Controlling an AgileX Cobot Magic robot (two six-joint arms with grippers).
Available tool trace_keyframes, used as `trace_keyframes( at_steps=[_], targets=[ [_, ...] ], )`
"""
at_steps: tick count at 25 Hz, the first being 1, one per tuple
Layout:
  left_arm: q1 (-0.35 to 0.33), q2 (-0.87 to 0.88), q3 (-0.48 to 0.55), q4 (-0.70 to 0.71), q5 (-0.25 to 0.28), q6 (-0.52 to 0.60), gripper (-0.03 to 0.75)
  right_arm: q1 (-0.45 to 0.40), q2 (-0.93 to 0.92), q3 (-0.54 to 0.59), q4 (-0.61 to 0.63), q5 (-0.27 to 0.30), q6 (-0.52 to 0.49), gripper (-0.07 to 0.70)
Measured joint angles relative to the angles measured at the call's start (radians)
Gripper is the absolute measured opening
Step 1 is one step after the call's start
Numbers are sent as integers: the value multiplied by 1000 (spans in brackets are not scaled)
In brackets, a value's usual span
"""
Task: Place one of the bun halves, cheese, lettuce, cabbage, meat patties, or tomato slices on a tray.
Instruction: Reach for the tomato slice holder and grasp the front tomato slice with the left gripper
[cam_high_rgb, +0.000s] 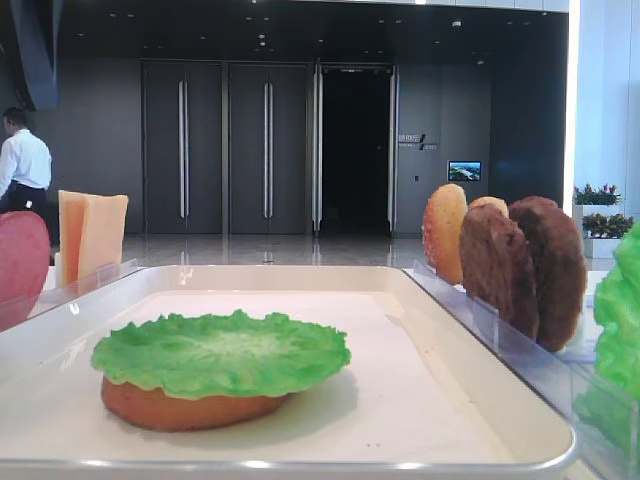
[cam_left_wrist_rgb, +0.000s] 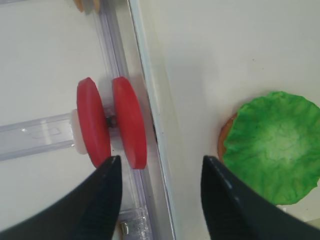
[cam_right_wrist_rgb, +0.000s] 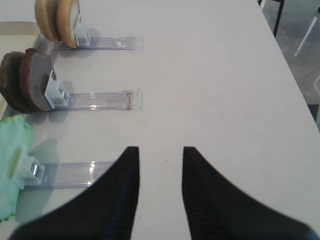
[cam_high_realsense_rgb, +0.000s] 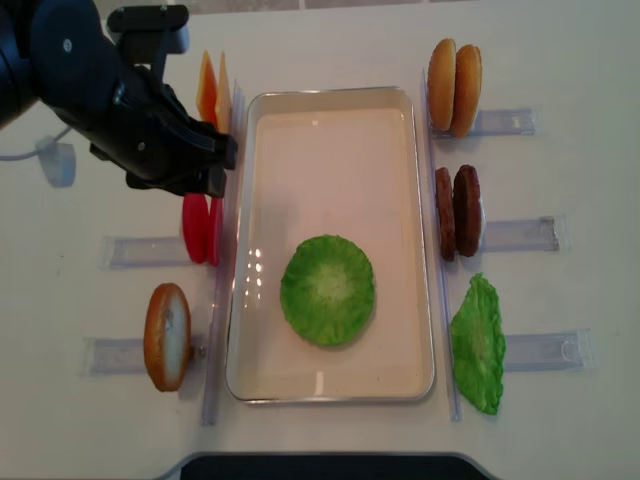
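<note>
- Closest to the lens in the left wrist view, the left gripper (cam_left_wrist_rgb: 160, 172) hung with its two dark fingers (cam_left_wrist_rgb: 107, 192) spread wide, nothing between them, nothing touched.
- Just past the fingertips stood the tomato slices (cam_left_wrist_rgb: 112, 122), two red discs on edge in a clear holder (cam_left_wrist_rgb: 37, 135) right against the outer side of the tray (cam_left_wrist_rgb: 200, 75) rim.
- The nearer finger sat almost level with the lower edge of the slices, and the gap between the fingers lay over the tray's rim rather than over the discs. That was the risk as I read it: a descent from there could land one finger on the rim or on the holder rail.
- A squeeze across both discs at once looked possible too, since they stood so near each other; two could lift instead of one, or one could topple off the holder.
- Inside the tray, the lettuce (cam_left_wrist_rgb: 275, 145) lay flat on a bun half (cam_left_wrist_rgb: 225, 140), whose brown edge peeked out on the side facing the tomatoes. A clumsy drop could knock that leaf askew.
- Across the tray from the tomatoes, the meat patties (cam_high_realsense_rgb: 457, 211) and a spare leaf (cam_high_realsense_rgb: 477, 343) waited in their own holders.
- Beyond the tray on that far side, the right gripper (cam_right_wrist_rgb: 160, 155) hovered over bare table, fingers parted, holding nothing.
</note>
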Motion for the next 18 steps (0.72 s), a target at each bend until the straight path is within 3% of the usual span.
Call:
trace_keyframes(
  at_steps=[8, 18],
  targets=[
    [0, 36, -3, 10, -3, -10, 452, 0, 0, 0, 0, 0, 0, 237],
    [0, 140, -3, 10, -26, -11, 461, 0, 0, 0, 0, 0, 0, 237]
  ],
)
